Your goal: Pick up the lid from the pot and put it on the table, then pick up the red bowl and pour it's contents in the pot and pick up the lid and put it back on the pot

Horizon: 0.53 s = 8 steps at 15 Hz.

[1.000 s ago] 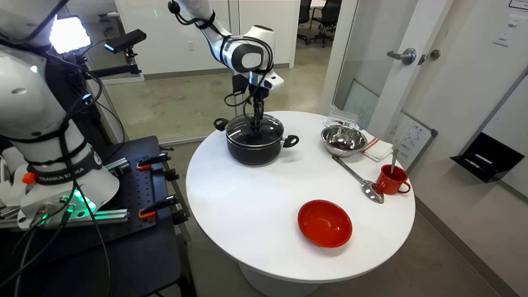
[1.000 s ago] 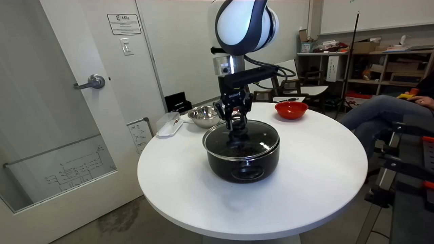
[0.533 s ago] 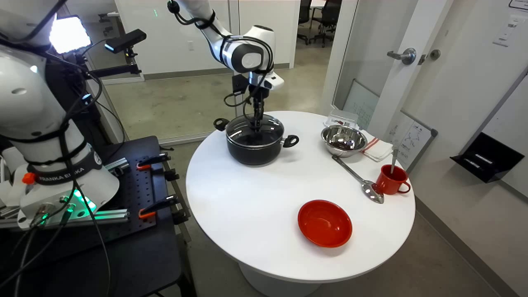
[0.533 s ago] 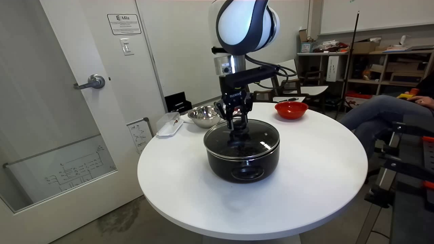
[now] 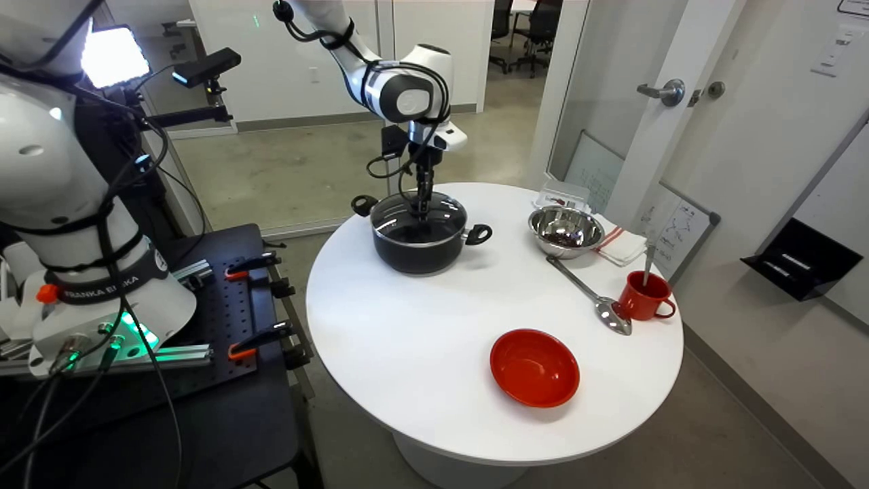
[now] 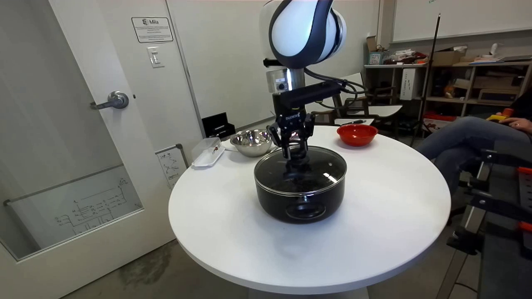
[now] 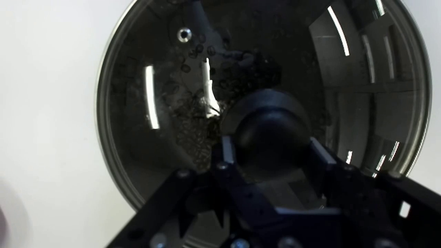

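The round glass lid [image 6: 322, 168] with its metal rim covers the black pot [image 6: 268, 203], lined up with the pot's edge; whether a thin gap remains between them I cannot tell. My gripper [image 7: 275, 151] comes straight down over the lid's centre, its fingers [image 7: 228, 150] on both sides of the black knob [image 7: 272, 131], closed on it. Through the glass in the wrist view, small dark pieces show inside the pot. In both exterior views the red bowl [image 5: 535, 369] rests apart on the white table [image 5: 407, 339], its inside plain red.
A steel bowl [image 5: 567, 234] with dark contents, a striped cloth [image 5: 623, 246] and a clear plastic box [image 6: 208, 153] stand on the table's far side from the robot base. A metal spoon [image 5: 587, 288] lies beside a red mug [image 5: 645, 295]. A person's leg [image 6: 449, 143] is near the table.
In an exterior view my gripper and the lid have shifted slightly right together. The lid's rim now matches the pot more evenly, and the pot has moved a little too.
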Tool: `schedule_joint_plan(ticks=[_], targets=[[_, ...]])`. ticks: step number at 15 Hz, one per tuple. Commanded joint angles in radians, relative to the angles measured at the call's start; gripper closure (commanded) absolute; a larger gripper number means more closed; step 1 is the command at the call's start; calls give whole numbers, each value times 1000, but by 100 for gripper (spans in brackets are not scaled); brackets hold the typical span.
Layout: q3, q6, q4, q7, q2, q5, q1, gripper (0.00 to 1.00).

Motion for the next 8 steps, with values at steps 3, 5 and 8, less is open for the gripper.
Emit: schedule_joint_plan(ticks=[3, 5, 8], targets=[[20, -4, 9, -21, 6, 0, -8, 75], [19, -12, 20, -24, 16, 0, -10, 75], [21, -5, 28, -31, 27, 1, -14, 75]])
